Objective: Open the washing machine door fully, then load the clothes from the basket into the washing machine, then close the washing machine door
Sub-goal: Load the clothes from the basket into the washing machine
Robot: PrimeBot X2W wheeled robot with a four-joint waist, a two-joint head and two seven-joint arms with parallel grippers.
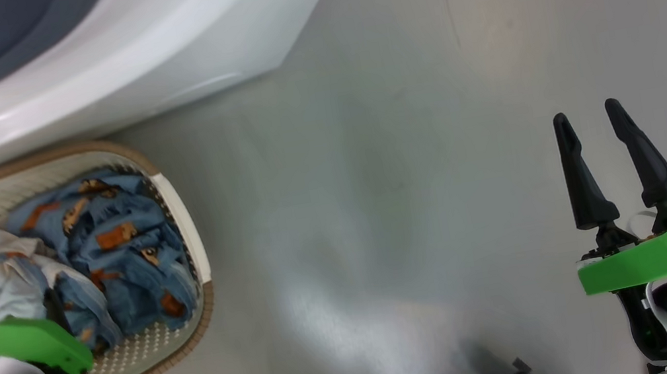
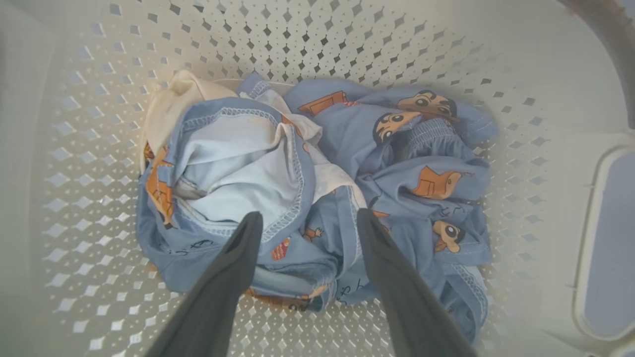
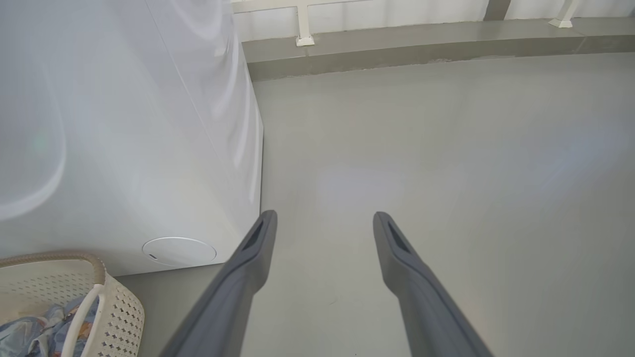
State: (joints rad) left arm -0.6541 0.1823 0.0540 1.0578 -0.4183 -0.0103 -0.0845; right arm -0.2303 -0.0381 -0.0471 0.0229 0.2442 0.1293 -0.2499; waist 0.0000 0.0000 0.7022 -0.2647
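Loading looks barely begun. The left gripper (image 2: pixel 308 218), fingers spread and holding nothing, hangs just above the clothes (image 2: pixel 421 163), tips over the heap's near side. Every garment lies bunched in the basket (image 2: pixel 347 49). The right gripper (image 1: pixel 587 113), also spread and empty, waits over the floor (image 1: pixel 404 169). Past the basket's far rim stands the washing machine (image 1: pixel 182 37); whether its door is open I cannot tell.

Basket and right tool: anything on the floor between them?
No. Head view shows bare grey floor between the basket and right tool.
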